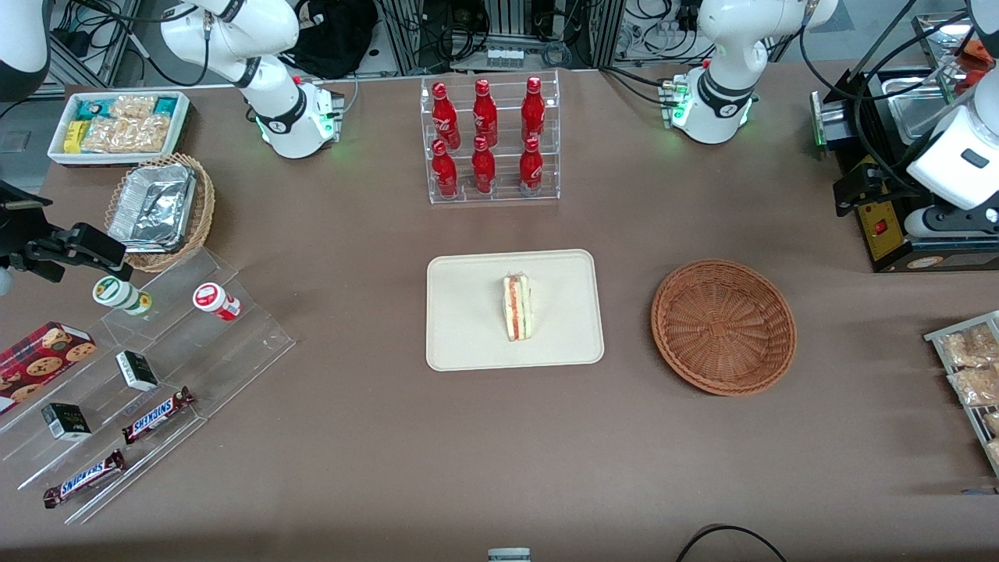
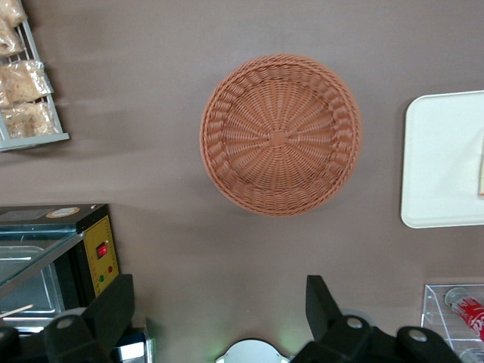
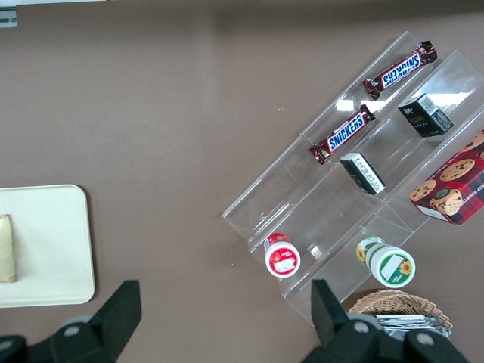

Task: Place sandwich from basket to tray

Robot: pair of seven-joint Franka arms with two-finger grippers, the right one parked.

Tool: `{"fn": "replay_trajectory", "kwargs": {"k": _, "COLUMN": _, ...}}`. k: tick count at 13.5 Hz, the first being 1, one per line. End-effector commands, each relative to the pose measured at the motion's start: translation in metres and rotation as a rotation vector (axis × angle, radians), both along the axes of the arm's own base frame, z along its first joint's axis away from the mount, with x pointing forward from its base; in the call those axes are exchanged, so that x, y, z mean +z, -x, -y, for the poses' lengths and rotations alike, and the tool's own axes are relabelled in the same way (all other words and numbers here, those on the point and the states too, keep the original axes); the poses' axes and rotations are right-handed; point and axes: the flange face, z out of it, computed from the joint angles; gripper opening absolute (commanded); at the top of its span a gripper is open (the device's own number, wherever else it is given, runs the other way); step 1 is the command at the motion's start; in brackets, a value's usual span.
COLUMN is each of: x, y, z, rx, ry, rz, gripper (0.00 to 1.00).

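Note:
The sandwich (image 1: 517,306) is a pale wedge with red and green filling; it lies in the middle of the cream tray (image 1: 460,328), standing on one edge. The round brown wicker basket (image 1: 723,326) sits beside the tray toward the working arm's end, with only bare wicker inside (image 2: 280,134). My gripper (image 2: 219,304) hangs high above the table, farther from the front camera than the basket, near the black warmer box. It is open, its fingers (image 2: 113,306) wide apart with nothing between them. The tray's edge (image 2: 439,159) and a sliver of the sandwich (image 2: 481,170) show in the left wrist view.
A clear rack of red bottles (image 1: 488,140) stands farther from the front camera than the tray. A black warmer with a yellow panel (image 1: 882,226) and a wire rack of snack packets (image 1: 968,375) sit at the working arm's end. Acrylic steps with candy bars (image 1: 140,367) lie toward the parked arm's end.

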Motion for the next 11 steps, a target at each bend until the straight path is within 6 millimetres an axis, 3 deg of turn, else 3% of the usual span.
{"fn": "replay_trajectory", "kwargs": {"k": 1, "x": 0.015, "y": 0.007, "z": 0.0, "rx": -0.001, "ry": 0.012, "rz": 0.028, "gripper": 1.0}}
{"fn": "replay_trajectory", "kwargs": {"k": 11, "x": 0.003, "y": -0.002, "z": -0.001, "rx": 0.028, "ry": 0.013, "rz": 0.01, "gripper": 1.0}}
